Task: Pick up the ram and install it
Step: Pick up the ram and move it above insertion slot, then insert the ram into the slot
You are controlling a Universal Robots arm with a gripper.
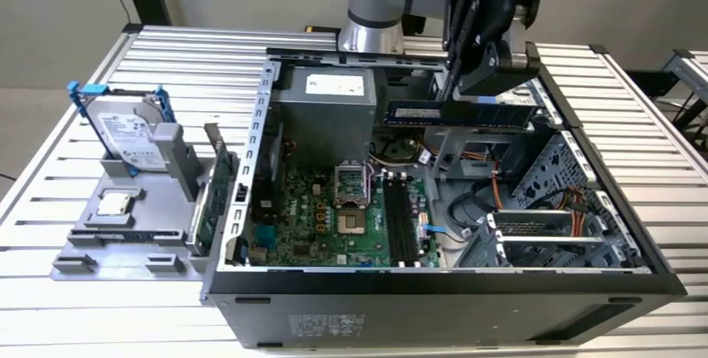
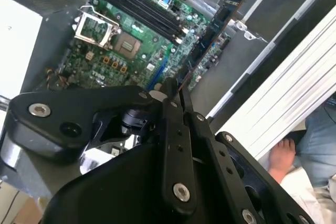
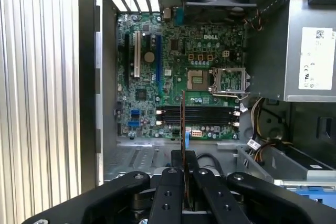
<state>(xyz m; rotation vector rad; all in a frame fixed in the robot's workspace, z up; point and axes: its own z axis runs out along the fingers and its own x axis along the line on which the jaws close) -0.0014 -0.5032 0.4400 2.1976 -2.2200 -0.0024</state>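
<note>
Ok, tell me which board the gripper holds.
The dark ram stick, clamped in the gripper above the open case; the green card stands in the grey rack, the motherboard sits inside.

A robotics lab or workshop: slatted aluminium bench (image 1: pixel 188 51), opened computer case (image 1: pixel 443 308), grey parts fixture (image 1: pixel 122 246)

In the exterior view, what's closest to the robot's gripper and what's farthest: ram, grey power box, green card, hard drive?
1. ram: in the jaws of the gripper.
2. grey power box: inside the case, toward the exterior view's left.
3. green card: outside the case, further left.
4. hard drive: farthest left, blue frame.
</note>
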